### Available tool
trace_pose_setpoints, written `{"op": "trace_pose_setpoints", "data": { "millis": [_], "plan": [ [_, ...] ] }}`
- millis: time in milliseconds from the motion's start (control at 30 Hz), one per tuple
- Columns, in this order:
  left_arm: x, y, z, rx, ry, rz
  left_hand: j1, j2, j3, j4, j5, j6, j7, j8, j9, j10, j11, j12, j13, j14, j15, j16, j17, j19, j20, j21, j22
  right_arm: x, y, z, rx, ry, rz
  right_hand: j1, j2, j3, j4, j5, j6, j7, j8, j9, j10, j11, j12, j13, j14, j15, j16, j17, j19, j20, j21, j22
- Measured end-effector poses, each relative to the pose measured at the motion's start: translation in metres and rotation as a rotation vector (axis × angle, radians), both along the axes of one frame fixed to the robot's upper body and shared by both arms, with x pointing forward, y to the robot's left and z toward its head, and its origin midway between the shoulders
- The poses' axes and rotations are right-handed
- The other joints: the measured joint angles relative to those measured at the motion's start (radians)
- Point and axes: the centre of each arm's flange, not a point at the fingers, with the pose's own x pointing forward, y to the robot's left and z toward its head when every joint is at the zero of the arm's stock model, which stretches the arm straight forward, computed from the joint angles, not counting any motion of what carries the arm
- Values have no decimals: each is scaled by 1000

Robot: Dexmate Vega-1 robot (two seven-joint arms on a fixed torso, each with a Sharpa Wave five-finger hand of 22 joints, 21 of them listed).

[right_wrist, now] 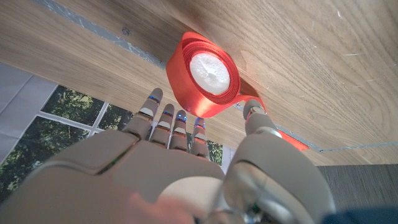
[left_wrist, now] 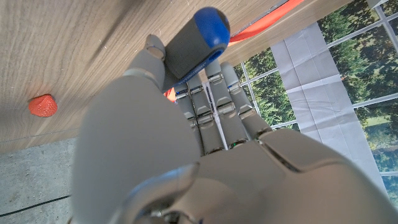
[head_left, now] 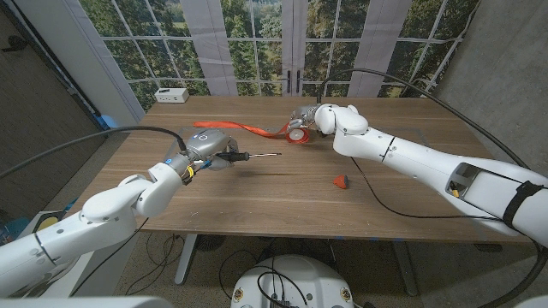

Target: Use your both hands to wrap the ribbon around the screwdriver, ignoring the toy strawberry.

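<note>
My left hand grips the screwdriver beside the ribbon spool, which my right hand fingers hold; no wraps visible yet.

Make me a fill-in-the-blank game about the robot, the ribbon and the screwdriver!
1. The left hand holds the blue-handled ____.
2. The right hand is at the round spool of ____ ribbon.
3. The small red toy strawberry lies on the wooden ____.

Missing words: screwdriver; red; table.
</note>
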Motion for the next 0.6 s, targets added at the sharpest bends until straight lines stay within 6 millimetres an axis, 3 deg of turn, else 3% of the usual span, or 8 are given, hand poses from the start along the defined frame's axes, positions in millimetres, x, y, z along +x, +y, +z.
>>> {"op": "trace_pose_setpoints", "data": {
  "millis": [367, 467, 600],
  "plan": [
    [1, 2, -1, -1, 5, -1, 0, 0, -1, 1, 0, 3, -3, -1, 0, 0, 0, -7, 14, 0, 0, -1, 1, -4, -4, 12, -7, 11, 17, 0, -104, -17, -37, 83, -7, 26, -18, 0, -5, 9, 5, 0, 17, -16, 3, -5, 32, -32, 2, -9, 40, -4, 0, 0],
    [1, 2, -1, -2, 6, 0, 0, 0, -1, 2, 0, 3, -3, -3, 0, 0, 0, -7, 14, 0, 0, -1, 5, -6, -5, 18, -8, 13, 20, 1, -123, -21, -44, 123, -12, 32, -13, 0, 16, 26, 16, 2, 52, -18, 16, -5, 74, -46, 16, -9, 72, -10, 4, 0],
    [2, 3, -1, -2, 6, 0, 0, 0, -1, 2, 0, 3, -3, -3, 0, 0, 0, -8, 17, 0, 0, -7, 5, -13, -2, 25, -12, 15, 24, 0, -155, -26, -59, 197, -9, 41, -12, -5, 99, 21, 39, 5, 132, -20, 50, -1, 153, -68, 49, 3, 124, -27, 11, 2]
  ]
}}
